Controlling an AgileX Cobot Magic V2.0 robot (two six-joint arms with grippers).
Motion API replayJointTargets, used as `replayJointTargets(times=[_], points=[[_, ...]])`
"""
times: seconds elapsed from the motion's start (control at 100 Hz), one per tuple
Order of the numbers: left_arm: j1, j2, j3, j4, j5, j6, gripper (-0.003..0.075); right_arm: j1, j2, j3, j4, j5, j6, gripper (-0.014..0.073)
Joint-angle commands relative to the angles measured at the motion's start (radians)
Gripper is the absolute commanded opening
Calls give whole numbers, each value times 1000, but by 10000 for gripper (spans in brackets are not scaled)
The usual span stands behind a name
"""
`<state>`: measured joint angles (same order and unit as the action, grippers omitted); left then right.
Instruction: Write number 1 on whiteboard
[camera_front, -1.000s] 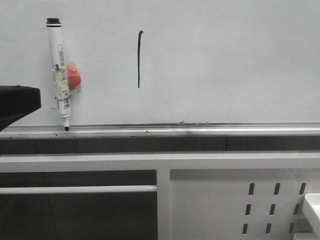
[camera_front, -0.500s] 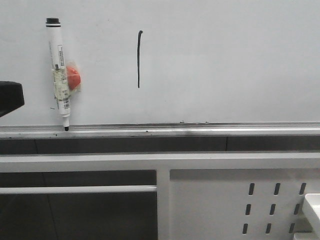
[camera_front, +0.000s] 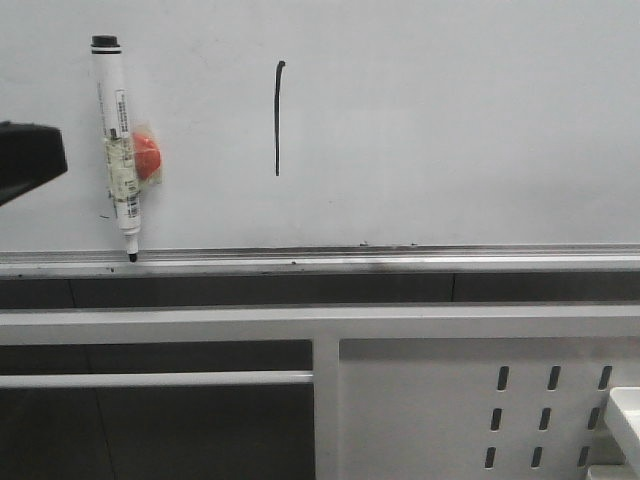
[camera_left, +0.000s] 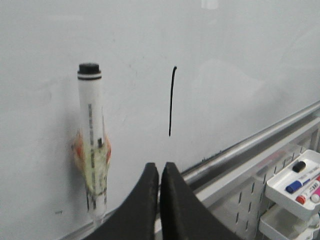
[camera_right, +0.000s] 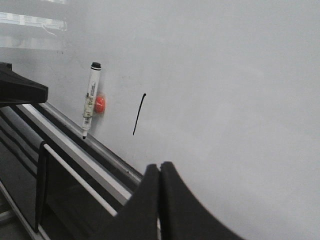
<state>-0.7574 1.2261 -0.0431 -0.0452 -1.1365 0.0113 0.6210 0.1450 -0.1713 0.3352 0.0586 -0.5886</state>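
The whiteboard (camera_front: 450, 120) fills the upper part of the front view, with a silver rail (camera_front: 400, 255) along its bottom edge. The number 1 (camera_front: 278, 120) is a thin black vertical stroke with a small hook at its top. A white marker (camera_front: 118, 140) hangs upright on the board left of it, against a red magnet (camera_front: 150, 158), its tip at the rail. My left gripper (camera_left: 160, 167) is shut and empty, a little off the board, left of the marker (camera_left: 92, 135). My right gripper (camera_right: 159, 167) is shut and empty, farther right of the stroke (camera_right: 139, 115).
A black part of my left arm (camera_front: 25, 160) juts in at the left edge of the front view. Below the rail are a white perforated panel (camera_front: 480, 400) and a frame bar (camera_front: 150, 379). White trays with markers (camera_left: 295, 180) hang on the panel.
The black part of my left arm at the left edge drew back leftward, then rose and came a little rightward. The marker and the stroke have not moved.
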Motion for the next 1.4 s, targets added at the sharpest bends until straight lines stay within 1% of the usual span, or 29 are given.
replayJointTargets(times=[0.0,0.07,0.1,0.3,0.33,0.38,0.4,0.45,0.52,0.68,0.76,0.85,0.98,1.18,1.32,1.39], points=[[1,-14,-57,-6,-150,-1,-20,-6,7,-21,4,-81,1,-69],[1,-19,-98,-2,-50,-39,-20,-6,7,-19,4,-79,1,-69],[1,-21,-118,3,16,-53,-20,-6,7,-19,4,-79,1,-69],[1,-124,-256,64,355,-54,-20,-6,7,-19,4,-79,1,-69],[1,-161,-273,64,420,-54,-20,-6,7,-19,4,-79,1,-69],[1,-222,-304,64,579,-54,-20,-6,7,-19,4,-79,1,-69],[1,-251,-317,64,622,-54,-20,-6,7,-19,4,-79,1,-69],[1,-320,-345,64,792,-54,-20,-6,7,-19,4,-79,1,-69],[1,-424,-370,64,941,-54,-20,-6,7,-19,4,-79,1,-69],[1,-668,-370,64,1079,-54,-20,-6,7,-19,4,-79,1,-69],[1,-767,-370,64,1174,-51,-20,-6,7,-19,4,-79,1,-69],[1,-861,-370,64,1227,-51,-20,-6,7,-19,4,-79,1,-69],[1,-944,-368,70,1238,-46,-20,-6,7,-19,4,-79,1,-69],[1,-976,-368,179,1310,-46,-20,-6,7,-19,4,-79,1,-69],[11,-989,-340,214,1271,-46,-20,-6,7,-19,4,-79,1,-69],[46,-999,-323,213,1253,-53,-20,-6,7,-19,4,-79,1,-69]])
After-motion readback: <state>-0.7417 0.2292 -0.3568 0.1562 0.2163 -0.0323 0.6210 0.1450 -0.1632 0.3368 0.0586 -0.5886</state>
